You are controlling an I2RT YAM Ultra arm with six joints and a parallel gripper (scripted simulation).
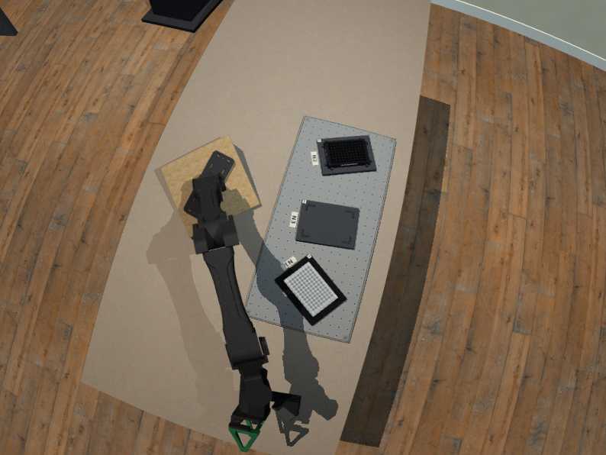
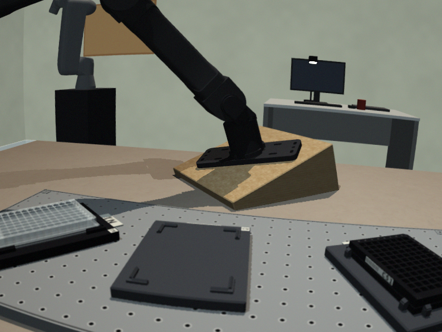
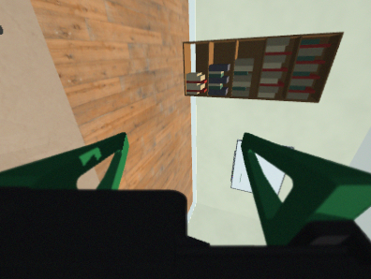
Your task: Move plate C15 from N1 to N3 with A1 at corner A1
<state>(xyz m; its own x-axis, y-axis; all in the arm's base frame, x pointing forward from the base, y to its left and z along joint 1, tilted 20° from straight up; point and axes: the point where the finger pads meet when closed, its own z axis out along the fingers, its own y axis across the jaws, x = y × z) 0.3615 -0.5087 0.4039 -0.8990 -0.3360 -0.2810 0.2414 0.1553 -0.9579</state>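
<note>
Plate C15 [image 1: 310,288], clear 96-well, is sitting in nest N1 [image 1: 286,292] at the near end of the perforated deck [image 1: 376,234], which is lying on the bench [image 1: 303,63]. In the top view, N1 w/ its plate is sitting rotated relative to the deck edges: the plate's long axis is running diagonally, upper-left to lower-right, approx. 45° off the other nests. ID label position on C15: cannot tell.

Landing nest N3 [image 1: 327,224] is sitting mid-deck, showing four corner locators and carrying nothing. Black plate C51 [image 1: 346,151] is resting on nest N2 [image 1: 323,169] at the far end, long axis running across the deck.

The arm is reaching off the bench edge, well apart from C15. The gripper [image 3: 185,154] is pointing away from the deck toward floor and wall. The green fingers are standing fully apart, w/ nothing between them.
</note>
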